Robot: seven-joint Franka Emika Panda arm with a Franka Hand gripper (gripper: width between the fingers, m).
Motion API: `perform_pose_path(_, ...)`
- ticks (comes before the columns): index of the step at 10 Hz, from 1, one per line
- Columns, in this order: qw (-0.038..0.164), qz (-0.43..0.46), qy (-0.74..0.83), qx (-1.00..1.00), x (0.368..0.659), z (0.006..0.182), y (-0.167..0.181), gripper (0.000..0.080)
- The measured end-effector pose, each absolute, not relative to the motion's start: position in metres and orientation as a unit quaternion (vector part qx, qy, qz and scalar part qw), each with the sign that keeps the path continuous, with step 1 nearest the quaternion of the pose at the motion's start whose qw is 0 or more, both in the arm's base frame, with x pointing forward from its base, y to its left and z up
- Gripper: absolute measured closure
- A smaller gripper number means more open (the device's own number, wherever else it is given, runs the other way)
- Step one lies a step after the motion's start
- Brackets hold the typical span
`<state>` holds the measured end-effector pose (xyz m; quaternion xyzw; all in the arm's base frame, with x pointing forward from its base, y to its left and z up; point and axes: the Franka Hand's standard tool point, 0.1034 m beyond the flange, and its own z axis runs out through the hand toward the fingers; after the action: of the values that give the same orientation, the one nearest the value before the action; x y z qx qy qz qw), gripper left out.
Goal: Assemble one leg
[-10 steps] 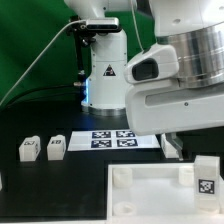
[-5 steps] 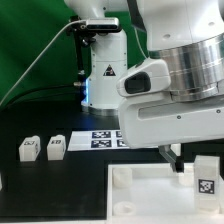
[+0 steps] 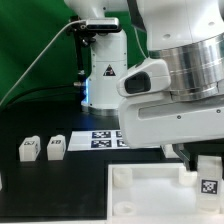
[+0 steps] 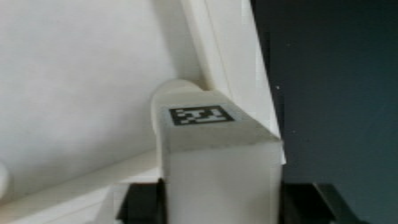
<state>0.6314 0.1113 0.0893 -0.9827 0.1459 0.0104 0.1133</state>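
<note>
Fingers have drawn together in the last half second, after the arm swung in from the exterior view's right. Leg stands between the fingers, at a corner of the panel, its tag showing in the wrist view. They flank its sides with no visible gap; whether they clench it I cannot tell. Spare legs sit on the desk, well apart from the fingers.

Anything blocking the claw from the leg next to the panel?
Nothing visible. In the wrist view the leg sits inside the claw, beside the panel edge. I cannot tell whether it is gripped.
</note>
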Motion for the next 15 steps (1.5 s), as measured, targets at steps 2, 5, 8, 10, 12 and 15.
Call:
perform_pose_path(2, 0.114, 0.004, 0.184, -0.976, 0.632, 0.089, 0.111, 0.0501)
perform_pose_path(5, 0.135, -0.018, 0.408, -0.903, 0.626, 0.088, 0.108, 0.0501)
perform_pose_path(8, 0.155, 0.01, 0.618, -0.771, 0.625, 0.088, 0.106, 0.0499)
perform_pose_path(10, 0.163, 0.027, 0.691, -0.704, 0.626, 0.089, 0.108, 0.0499)
perform_pose_path(12, 0.163, 0.025, 0.68, -0.714, 0.625, 0.088, 0.109, 0.0372)
perform_pose_path(15, 0.138, 0.02, 0.499, -0.855, 0.623, 0.086, 0.116, 0.0177)
